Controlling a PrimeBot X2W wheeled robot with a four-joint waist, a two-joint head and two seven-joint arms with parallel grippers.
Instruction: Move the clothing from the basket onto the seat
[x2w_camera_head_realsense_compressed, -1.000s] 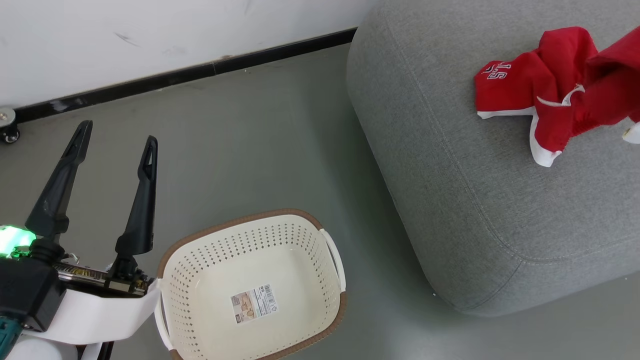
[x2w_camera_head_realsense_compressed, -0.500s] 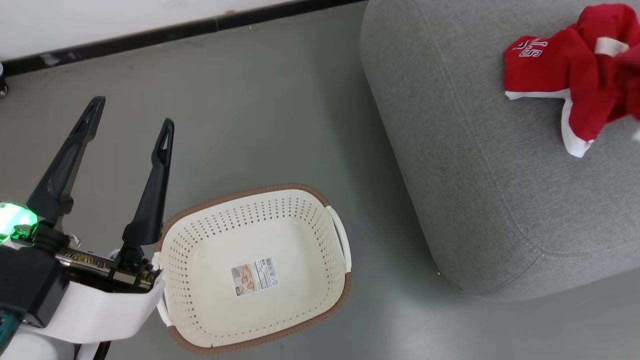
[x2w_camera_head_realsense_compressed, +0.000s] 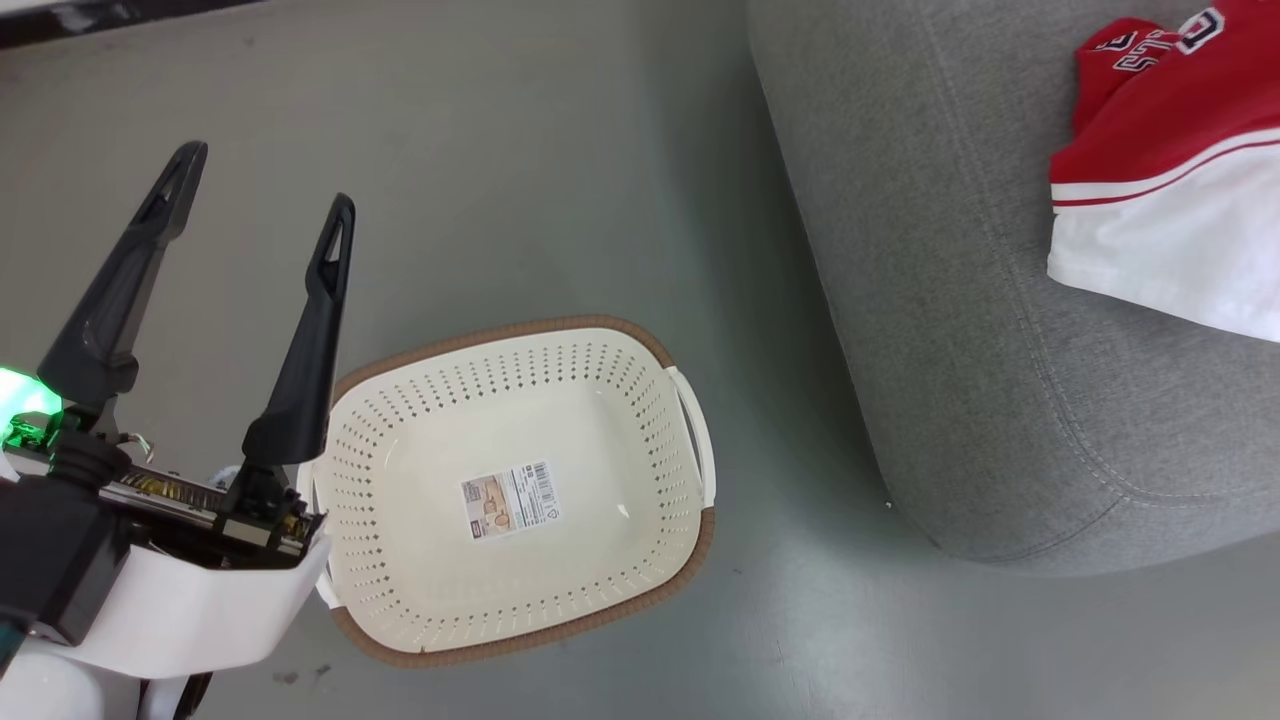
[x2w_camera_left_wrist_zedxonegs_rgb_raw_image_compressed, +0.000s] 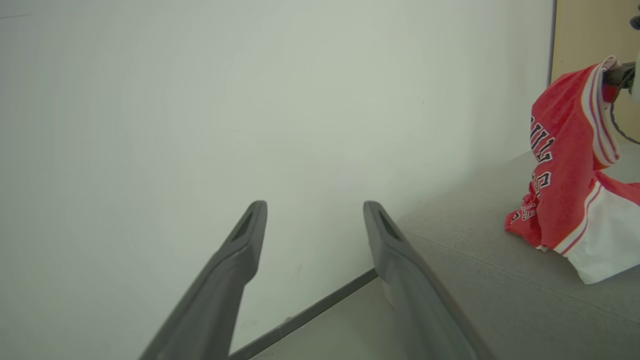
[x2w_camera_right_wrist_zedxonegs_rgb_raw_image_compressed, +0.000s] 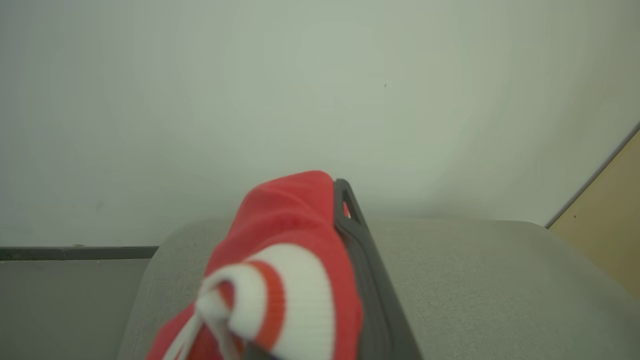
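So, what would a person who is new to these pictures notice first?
The bright red and white clothing at the upper right of the head view, held in the shut right gripper over the grey seat. Next, the cream basket on the floor at the centre, with a label inside, and the open left gripper beside it.
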